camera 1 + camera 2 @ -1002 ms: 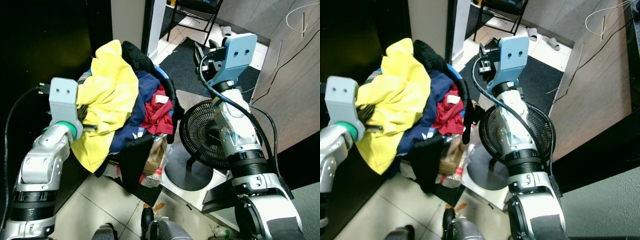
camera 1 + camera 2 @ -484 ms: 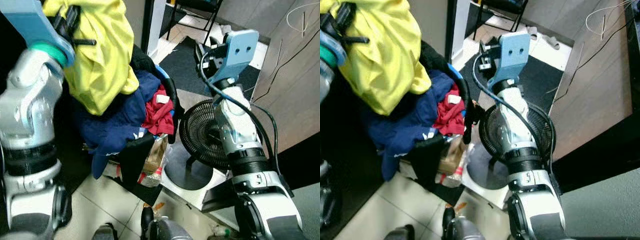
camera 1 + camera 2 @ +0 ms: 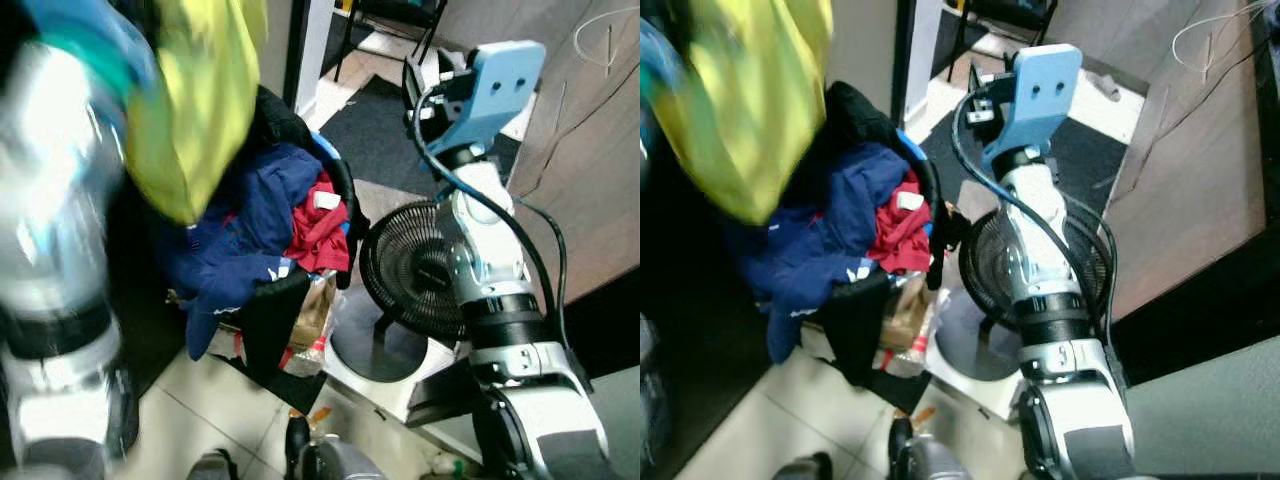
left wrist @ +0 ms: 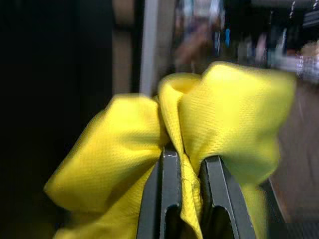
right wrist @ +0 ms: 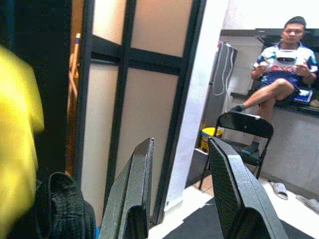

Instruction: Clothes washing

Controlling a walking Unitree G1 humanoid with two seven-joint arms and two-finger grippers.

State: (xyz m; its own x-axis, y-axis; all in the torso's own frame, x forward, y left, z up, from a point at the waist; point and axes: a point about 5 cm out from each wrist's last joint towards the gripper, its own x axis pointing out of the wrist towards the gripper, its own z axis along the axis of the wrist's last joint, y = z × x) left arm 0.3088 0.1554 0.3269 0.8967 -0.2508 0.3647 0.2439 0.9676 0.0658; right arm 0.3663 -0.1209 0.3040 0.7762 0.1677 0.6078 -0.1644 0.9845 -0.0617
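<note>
A yellow garment (image 3: 190, 110) hangs high at the upper left, above a heap of clothes: a navy piece (image 3: 235, 245), a red one (image 3: 318, 222) and black ones in a basket with a blue rim (image 3: 327, 152). In the left wrist view my left gripper (image 4: 187, 164) is shut on a fold of the yellow garment (image 4: 234, 114). My left arm (image 3: 55, 220) is raised and blurred. My right gripper (image 5: 179, 164) is open with nothing between its fingers, held up over the fan, right of the basket.
A black floor fan (image 3: 410, 270) on a white base stands right of the basket. A dark mat (image 3: 375, 125) and a black folding chair (image 5: 244, 129) lie beyond. A person sits at the back (image 5: 279, 74). A wooden wall panel (image 3: 590, 150) is to the right.
My left arm has lifted the yellow garment further up and off the heap, uncovering more navy cloth. My right arm has shifted slightly up and to the right.
</note>
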